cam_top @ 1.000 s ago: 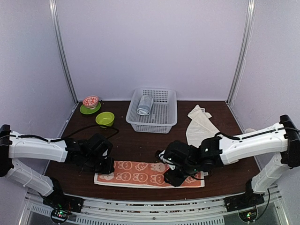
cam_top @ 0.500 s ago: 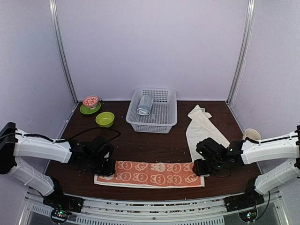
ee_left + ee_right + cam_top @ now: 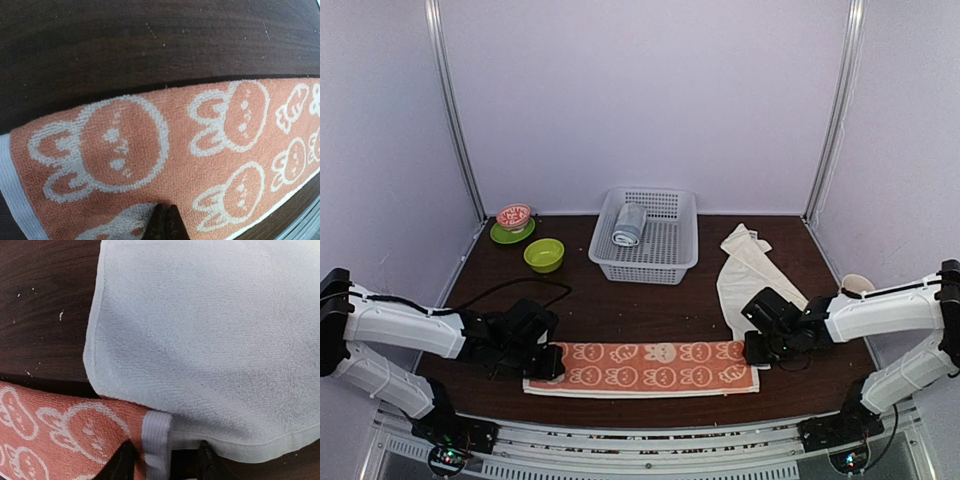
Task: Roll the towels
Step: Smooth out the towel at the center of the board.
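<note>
The salmon-orange towel point(image 3: 640, 367) with white rabbit prints lies flat along the table's front. My left gripper point(image 3: 548, 362) is at its left end. In the left wrist view its fingertips point(image 3: 167, 220) are pressed together in the cloth point(image 3: 200, 165), with a white rabbit print beside them. My right gripper point(image 3: 755, 350) is at the towel's right end. Its fingers point(image 3: 122, 460) stand apart on either side of the white end band, so the gripper point(image 3: 165, 462) is open. The cream-white towel point(image 3: 750, 275) lies crumpled just behind, its hem overlapping that corner point(image 3: 210, 340).
A white basket point(image 3: 642, 264) at the back centre holds a grey-blue rolled towel point(image 3: 629, 224). A green bowl point(image 3: 544, 254) and a red-patterned bowl on a green saucer point(image 3: 513, 216) sit at the back left. A cup point(image 3: 857, 285) stands at the right edge.
My right gripper has travelled from the middle of the orange towel to its right end and lowered there. The towel now lies straighter. The left gripper has shifted slightly toward the front edge.
</note>
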`<state>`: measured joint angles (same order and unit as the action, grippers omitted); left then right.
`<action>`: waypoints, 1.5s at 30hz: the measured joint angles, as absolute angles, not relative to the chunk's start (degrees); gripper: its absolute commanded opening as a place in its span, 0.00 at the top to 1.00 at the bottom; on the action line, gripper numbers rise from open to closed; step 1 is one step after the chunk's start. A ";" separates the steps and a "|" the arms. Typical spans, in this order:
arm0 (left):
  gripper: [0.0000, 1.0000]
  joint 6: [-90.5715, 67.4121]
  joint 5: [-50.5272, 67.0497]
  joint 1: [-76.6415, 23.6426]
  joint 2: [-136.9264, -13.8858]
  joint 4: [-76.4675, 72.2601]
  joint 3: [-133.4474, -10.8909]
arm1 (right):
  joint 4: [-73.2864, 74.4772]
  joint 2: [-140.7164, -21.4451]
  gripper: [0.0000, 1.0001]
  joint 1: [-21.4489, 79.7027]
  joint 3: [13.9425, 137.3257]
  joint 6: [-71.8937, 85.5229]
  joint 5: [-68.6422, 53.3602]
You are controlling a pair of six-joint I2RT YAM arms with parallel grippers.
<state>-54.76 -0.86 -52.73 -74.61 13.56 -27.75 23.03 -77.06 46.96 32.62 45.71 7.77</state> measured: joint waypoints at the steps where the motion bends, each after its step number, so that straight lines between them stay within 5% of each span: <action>1: 1.00 -54.78 -0.86 -52.73 -74.19 13.85 -27.62 | 23.57 -76.47 0.48 46.87 32.62 45.39 7.73; 5: 0.51 -54.22 -0.95 -52.97 -70.46 19.90 -27.81 | 27.81 -70.35 0.41 46.78 33.56 44.18 6.96; 8: 0.44 -53.32 -1.58 -52.99 -66.37 25.63 -30.24 | 30.02 -65.28 0.40 46.78 35.35 43.88 5.67; 14: 0.59 -50.72 -4.25 -52.97 -64.64 28.36 -39.09 | 30.09 -57.60 0.40 46.92 31.42 46.68 1.26; 25: 1.00 -46.94 -5.61 -52.23 -85.14 23.11 -42.46 | 23.24 -59.53 0.40 47.92 22.06 55.53 -3.25; 45: 1.00 -58.94 -9.65 -51.55 -76.53 12.69 -28.42 | 13.04 -75.24 0.43 47.77 30.00 56.77 -6.57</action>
